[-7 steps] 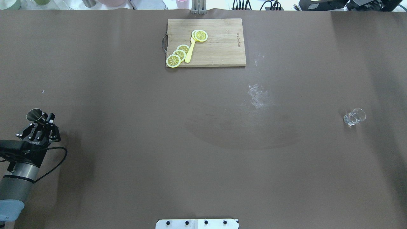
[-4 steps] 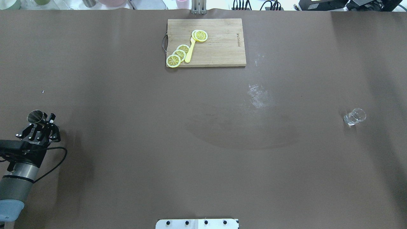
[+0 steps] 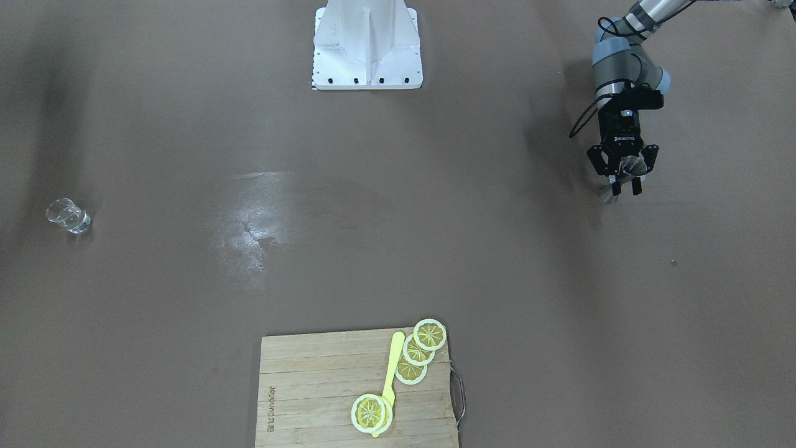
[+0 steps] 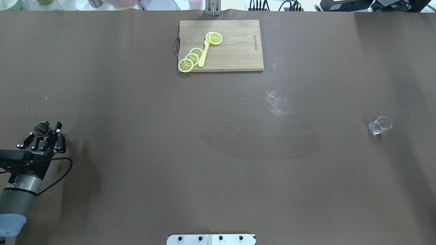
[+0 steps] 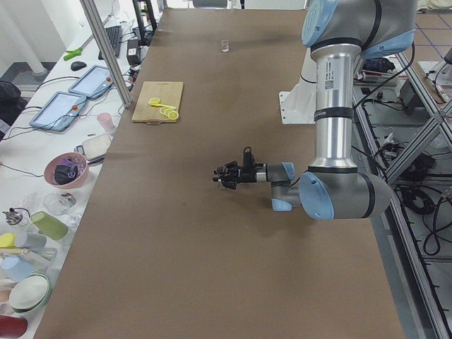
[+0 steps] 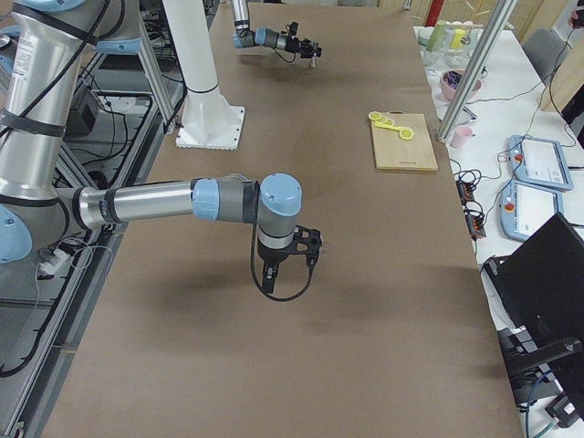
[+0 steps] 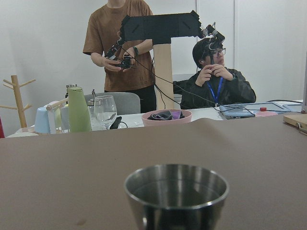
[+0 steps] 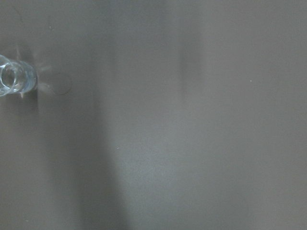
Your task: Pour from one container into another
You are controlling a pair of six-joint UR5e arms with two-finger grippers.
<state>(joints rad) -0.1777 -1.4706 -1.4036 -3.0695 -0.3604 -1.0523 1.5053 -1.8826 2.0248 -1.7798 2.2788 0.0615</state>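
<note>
The grey metal jigger [image 4: 41, 128] is at the table's far left, held upright in my left gripper [image 4: 47, 131], which is opening. The front view shows the left gripper [image 3: 624, 182] pointing nearly level around the jigger [image 3: 630, 164]. The left wrist view shows only the jigger's open rim [image 7: 176, 184], close at the bottom. The clear glass cup [image 4: 379, 125] stands alone at the far right, also seen as cup [image 3: 67, 216] and cup [image 8: 14, 79]. My right gripper [image 6: 289, 265] hangs over the table, fingers down; I cannot tell whether it is open or shut.
A wooden cutting board [image 4: 235, 51] with lemon slices [image 4: 190, 58] and a yellow knife sits at the far middle edge. A pale smear [image 4: 277, 102] marks the brown mat. Two people [image 7: 127, 52] and tableware are beyond the table's far edge.
The jigger, tilted a second ago, now stands upright in the left gripper, which has stayed in place. The glass cup has not moved.
</note>
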